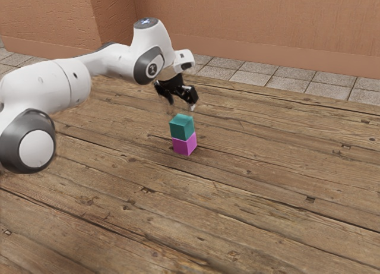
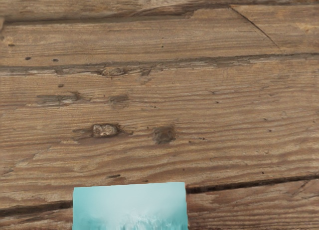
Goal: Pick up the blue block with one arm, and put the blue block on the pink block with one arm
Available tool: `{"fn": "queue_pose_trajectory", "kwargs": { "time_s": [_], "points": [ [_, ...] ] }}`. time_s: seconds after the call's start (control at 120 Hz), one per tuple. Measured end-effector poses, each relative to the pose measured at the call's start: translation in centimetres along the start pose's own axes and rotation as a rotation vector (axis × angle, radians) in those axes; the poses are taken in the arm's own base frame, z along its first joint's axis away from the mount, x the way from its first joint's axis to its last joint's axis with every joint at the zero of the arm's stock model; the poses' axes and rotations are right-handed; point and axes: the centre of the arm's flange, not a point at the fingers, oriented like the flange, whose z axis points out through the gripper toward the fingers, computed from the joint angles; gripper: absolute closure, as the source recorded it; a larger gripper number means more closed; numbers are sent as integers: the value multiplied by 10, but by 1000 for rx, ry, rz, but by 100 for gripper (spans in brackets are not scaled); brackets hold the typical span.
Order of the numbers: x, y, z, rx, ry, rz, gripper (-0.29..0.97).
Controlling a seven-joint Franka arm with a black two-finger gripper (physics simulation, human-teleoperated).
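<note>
The blue block [image 1: 181, 126], teal in colour, rests squarely on top of the pink block [image 1: 185, 145] on the wooden table [image 1: 249, 185]. My gripper [image 1: 181, 103] hangs a short way above the stack, open, with nothing between its fingers and a clear gap down to the blue block. In the wrist view the blue block's top face [image 2: 129, 207] lies just under my hand, with bare planks beyond it.
The plank table stretches wide on every side of the stack. A tiled floor [image 1: 285, 78] and a terracotta wall [image 1: 267, 24] lie behind the table's far edge. My white arm [image 1: 65, 84] comes in from the exterior view's left.
</note>
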Motion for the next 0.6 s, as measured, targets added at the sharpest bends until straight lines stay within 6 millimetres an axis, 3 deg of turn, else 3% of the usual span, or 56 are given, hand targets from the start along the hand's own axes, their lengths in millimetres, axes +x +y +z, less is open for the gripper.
{"fn": "queue_pose_trajectory", "kwargs": {
  "time_s": [0.183, 0.275, 0.417, 0.492, 0.6],
  "points": [
    [-28, 3, -82, 51, 16, -10, 3],
    [-44, -3, -142, 86, 54, -51, 2],
    [-77, -6, -208, 97, 8, -135, 1],
    [-101, -2, -217, 99, -56, -167, 1],
    [-115, 2, -215, 96, -126, -183, 0]
  ]
}}
